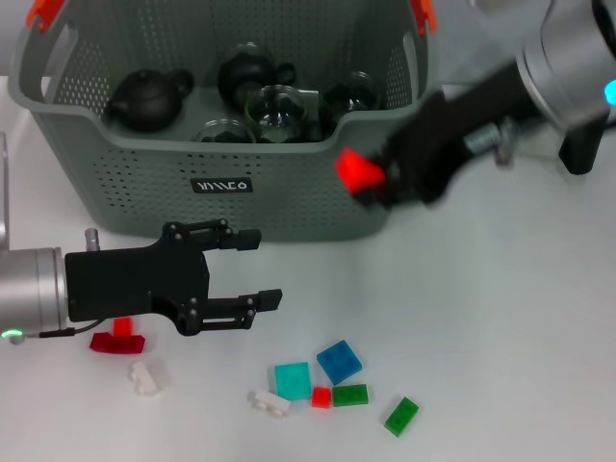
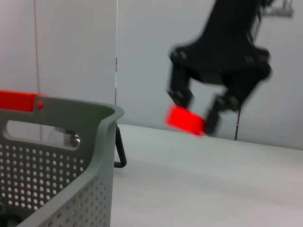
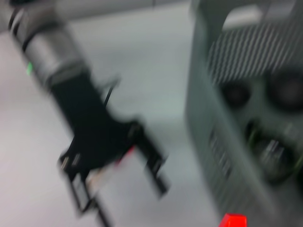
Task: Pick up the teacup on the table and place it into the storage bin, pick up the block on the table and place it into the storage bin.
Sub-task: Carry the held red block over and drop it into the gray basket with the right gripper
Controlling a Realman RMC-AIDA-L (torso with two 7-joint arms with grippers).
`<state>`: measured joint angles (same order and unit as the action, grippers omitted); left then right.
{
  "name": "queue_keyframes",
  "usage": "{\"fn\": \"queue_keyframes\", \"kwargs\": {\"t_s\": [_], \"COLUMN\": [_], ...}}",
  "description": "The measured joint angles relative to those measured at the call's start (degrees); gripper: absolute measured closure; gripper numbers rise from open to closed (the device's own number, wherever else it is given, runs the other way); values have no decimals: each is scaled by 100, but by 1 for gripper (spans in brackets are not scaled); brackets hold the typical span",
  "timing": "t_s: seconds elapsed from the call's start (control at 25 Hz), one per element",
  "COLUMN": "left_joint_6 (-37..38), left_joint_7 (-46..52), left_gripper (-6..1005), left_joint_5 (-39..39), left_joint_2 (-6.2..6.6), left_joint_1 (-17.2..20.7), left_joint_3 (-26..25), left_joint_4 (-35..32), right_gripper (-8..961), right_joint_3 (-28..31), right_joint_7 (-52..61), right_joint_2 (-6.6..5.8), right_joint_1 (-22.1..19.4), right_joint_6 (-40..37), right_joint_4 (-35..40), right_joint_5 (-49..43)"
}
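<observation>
The storage bin is a grey perforated basket with orange-red tabs at the back of the table. It holds two dark teapots and several glass teacups. My right gripper is shut on a red block, held in the air at the bin's front right corner, beside its rim. The left wrist view shows the same gripper pinching the block beyond the bin. My left gripper is open and empty, well above the table in front of the bin.
Loose blocks lie on the table's near side: a red one, a white one, cyan, blue, small red, two green and another white.
</observation>
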<state>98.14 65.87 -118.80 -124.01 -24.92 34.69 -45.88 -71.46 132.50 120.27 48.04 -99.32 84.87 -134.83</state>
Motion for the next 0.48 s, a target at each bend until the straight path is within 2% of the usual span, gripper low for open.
{"fn": "queue_keyframes", "kwargs": {"t_s": [0.12,0.28,0.4,0.44,0.48], "left_joint_6": [12,13,2,-22,-30], "left_joint_7": [-10,-12,-13,-13,-13], "left_gripper": [247,247,247,247,247], "left_joint_5": [-2,-3,-3,-3,-3], "left_joint_2": [0,0,0,0,0], "left_joint_1": [5,-11,-37,-54,-59], "left_joint_3": [-17,-14,-14,-14,-15], "left_joint_4": [14,32,48,55,58], "right_gripper": [646,646,646,646,646], "right_joint_3": [105,90,61,54,54], "right_joint_7": [-2,-59,-196,-353,-353], "right_joint_2": [3,-3,-15,-17,-17], "right_joint_1": [281,520,642,752,752], "right_joint_6": [396,1472,2369,2938,2938], "right_joint_4": [-11,-240,-689,-1136,-1136], "right_joint_5": [8,-46,-99,-127,-127]}}
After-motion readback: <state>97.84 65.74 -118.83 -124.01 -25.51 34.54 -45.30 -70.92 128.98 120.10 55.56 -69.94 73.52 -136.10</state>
